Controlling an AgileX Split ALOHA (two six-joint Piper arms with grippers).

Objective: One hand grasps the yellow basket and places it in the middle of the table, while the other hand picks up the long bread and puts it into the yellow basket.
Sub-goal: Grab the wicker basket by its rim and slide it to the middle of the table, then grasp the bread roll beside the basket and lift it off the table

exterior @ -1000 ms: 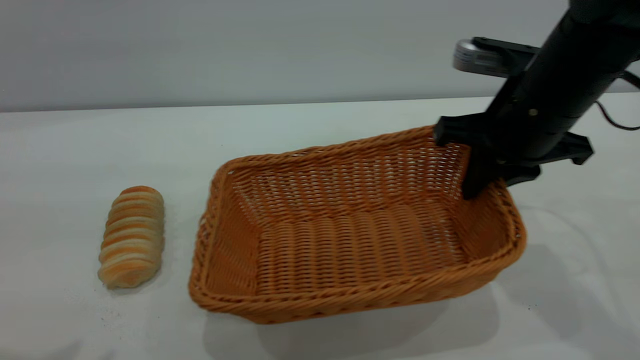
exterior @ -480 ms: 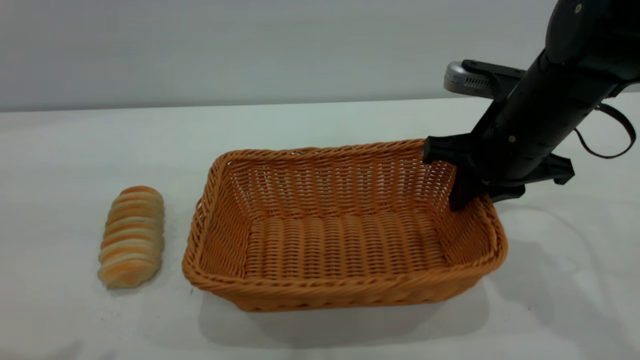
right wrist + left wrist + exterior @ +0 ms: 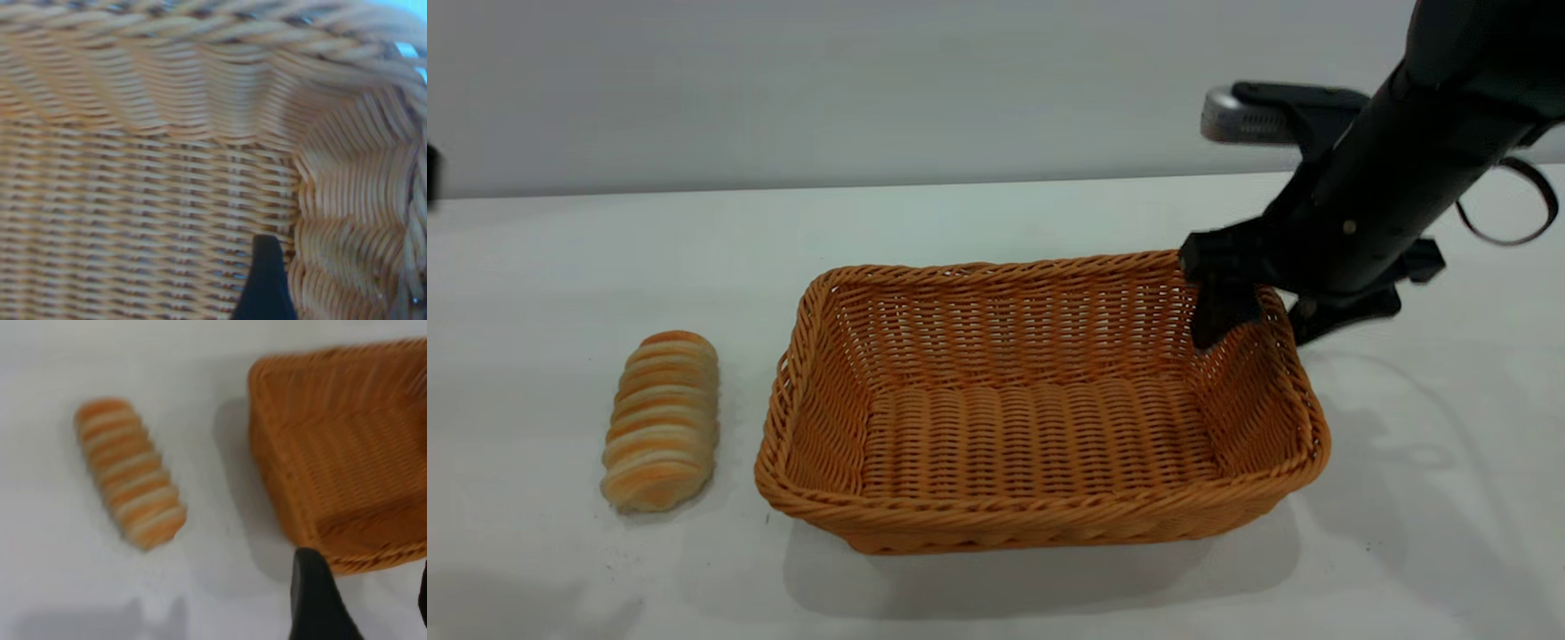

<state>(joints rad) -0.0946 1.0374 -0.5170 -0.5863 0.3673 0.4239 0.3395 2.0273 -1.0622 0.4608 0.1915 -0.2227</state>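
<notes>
The yellow basket [image 3: 1040, 524] sits flat on the white table [image 3: 996, 222], near its middle. My right gripper [image 3: 1263, 320] is open and straddles the basket's far right rim, with one finger [image 3: 1216, 320] inside and the other outside. The right wrist view shows that inner finger [image 3: 267, 283] against the woven wall [image 3: 167, 133]. The long bread [image 3: 663, 422] lies on the table left of the basket, apart from it. My left gripper [image 3: 365, 567] hovers open above the table, to the left of the bread [image 3: 130, 483].
A dark sliver of the left arm [image 3: 431, 173] shows at the far left edge. A looped cable [image 3: 1516, 209] hangs behind the right arm. A plain grey wall stands behind the table.
The tilted basket came down flat and shifted left. My right gripper then opened off its rim and rose a little. A bit of the left arm appeared at the left edge.
</notes>
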